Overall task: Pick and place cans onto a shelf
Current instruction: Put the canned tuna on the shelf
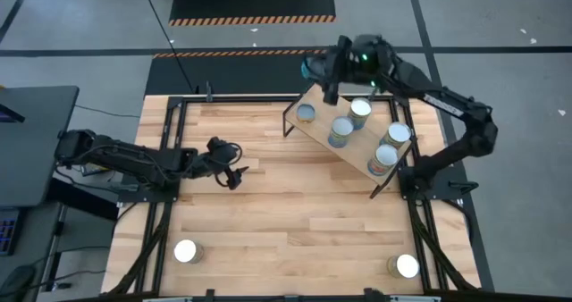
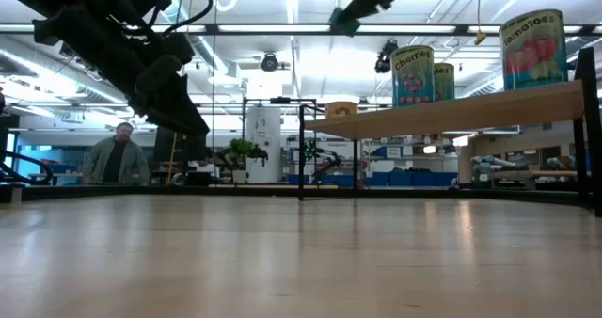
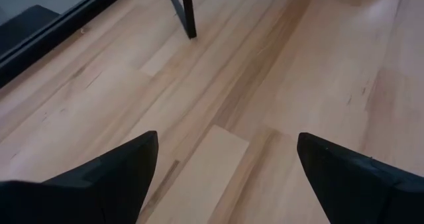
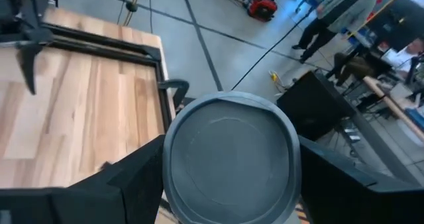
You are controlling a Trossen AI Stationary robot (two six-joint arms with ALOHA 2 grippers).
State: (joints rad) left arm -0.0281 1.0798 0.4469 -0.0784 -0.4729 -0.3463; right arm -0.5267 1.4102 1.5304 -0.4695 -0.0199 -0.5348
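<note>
counting from the high view, five cans (image 1: 358,123) are seen standing on the shelf (image 1: 323,134), which is set at an angle near the far right corner of the table (image 1: 286,213). one sits near the shelf's far left end, two in the middle, two toward its right end. a sixth can (image 4: 228,159) is held between the fingers of the right gripper (image 1: 329,70), which is poised over the far edge of the shelf; in the right wrist view the round grey top is framed closely by both dark fingers. it is still held clear above the board.

two more cans are left on the table: one (image 1: 186,251) near the front left corner, one (image 1: 405,266) near the front right corner. so the job is judged well past halfway, with one placement in hand and two picks to come.

the left gripper (image 1: 234,174) is parked low over the left-centre of the table, fingers spread wide with nothing between them, only bare planks showing in its wrist view. it is well apart from the front left can, which looks the natural next pick for it. free room on the shelf is judged to lie at its far left corner.
</note>
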